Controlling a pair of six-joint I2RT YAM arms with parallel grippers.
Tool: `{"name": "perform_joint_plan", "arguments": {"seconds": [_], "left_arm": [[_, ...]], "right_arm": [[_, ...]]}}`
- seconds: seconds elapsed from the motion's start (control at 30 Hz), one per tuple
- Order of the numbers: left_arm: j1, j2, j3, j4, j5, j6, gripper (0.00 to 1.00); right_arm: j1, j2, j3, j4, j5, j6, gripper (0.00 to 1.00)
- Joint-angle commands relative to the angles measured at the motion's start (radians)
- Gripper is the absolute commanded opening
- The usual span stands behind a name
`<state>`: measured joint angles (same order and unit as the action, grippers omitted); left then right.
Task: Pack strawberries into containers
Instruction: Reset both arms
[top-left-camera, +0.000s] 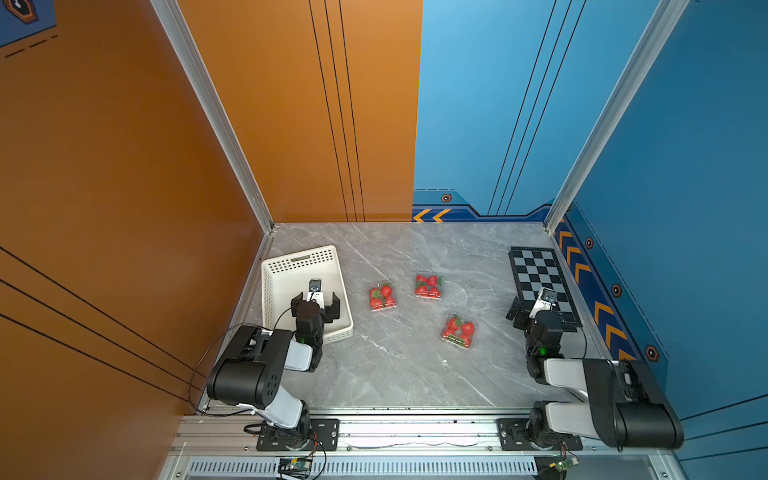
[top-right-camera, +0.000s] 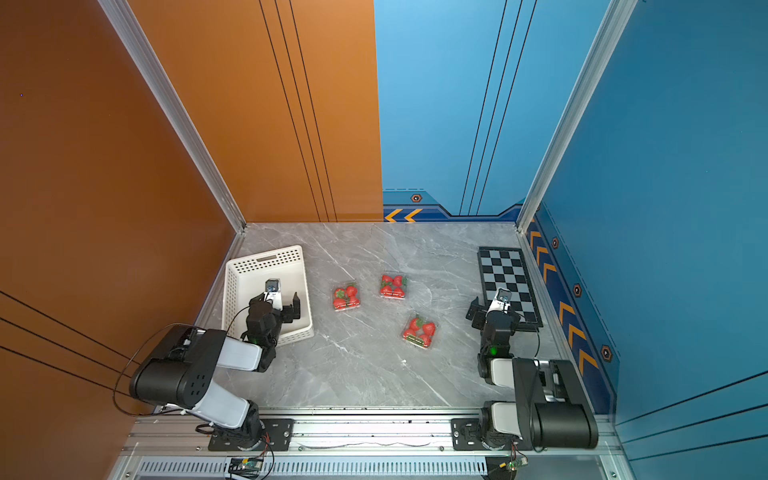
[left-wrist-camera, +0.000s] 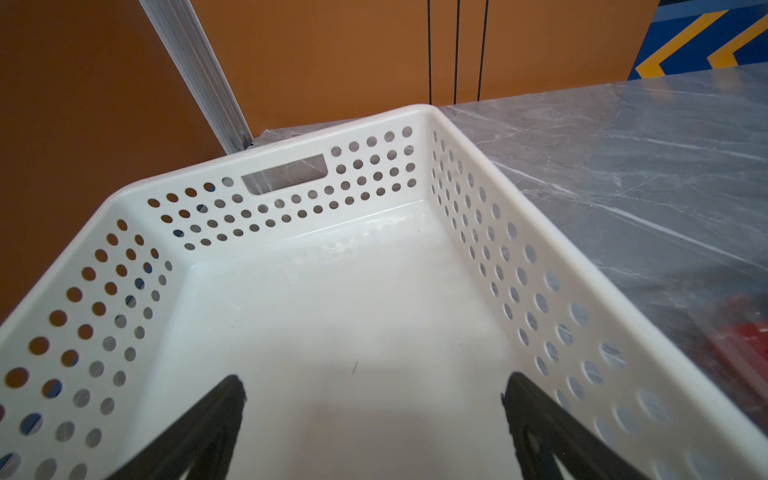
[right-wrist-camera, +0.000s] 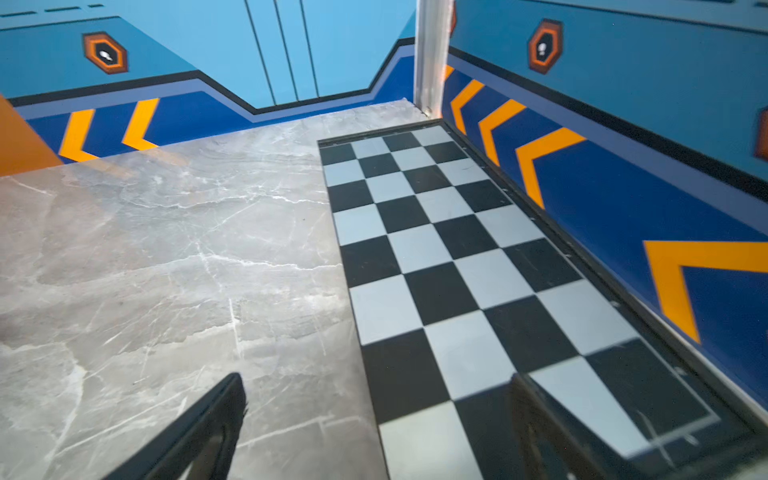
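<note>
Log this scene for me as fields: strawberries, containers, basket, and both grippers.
strawberries: all in sight are boxed, none loose
containers: three clear boxes, spaced apart on the table
basket: white, no berries visible inside
left gripper: open, empty, over the basket
right gripper: open, empty, at the chessboard edge

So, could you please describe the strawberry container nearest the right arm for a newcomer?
On the grey marble table, three clear containers of strawberries sit between the white basket and the chessboard. Yours, the front container, lies nearest the base rail, apart from the side-by-side pair.
</note>
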<state>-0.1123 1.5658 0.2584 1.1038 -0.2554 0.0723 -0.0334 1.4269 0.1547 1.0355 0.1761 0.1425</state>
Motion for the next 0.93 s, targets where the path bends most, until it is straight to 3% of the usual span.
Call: {"name": "perform_joint_plan", "arguments": {"seconds": [0.0, 0.13, 0.2, 0.33, 0.43, 0.5, 0.7, 0.9], "left_arm": [[-0.006, 0.008, 0.016, 0.038, 0.019, 0.019, 0.99], [-0.005, 0.010, 0.019, 0.037, 0.015, 0.019, 0.99], [-0.006, 0.012, 0.019, 0.037, 0.014, 0.018, 0.99], [-0.005, 0.011, 0.020, 0.036, 0.005, 0.015, 0.99], [-0.004, 0.011, 0.041, -0.001, -0.021, 0.004, 0.99], [-0.003, 0.010, 0.051, -0.023, -0.035, -0.003, 0.99], [-0.002, 0.009, 0.052, -0.023, -0.041, -0.004, 0.99], [-0.004, 0.007, 0.047, -0.021, -0.042, -0.008, 0.99]], "right_arm": [[-0.002, 0.177, 0.002, 0.369, -0.158, -0.040, 1.00], [0.015, 0.098, 0.063, 0.126, -0.091, -0.046, 1.00], [0.024, 0.125, 0.092, 0.121, -0.088, -0.046, 1.00], [0.027, 0.121, 0.130, 0.045, -0.179, -0.080, 1.00], [0.024, 0.104, 0.210, -0.137, -0.260, -0.117, 1.00], [0.038, 0.121, 0.173, -0.036, -0.220, -0.110, 1.00], [0.040, 0.109, 0.192, -0.093, -0.227, -0.127, 1.00], [0.065, 0.113, 0.139, 0.013, -0.167, -0.130, 1.00]]}}
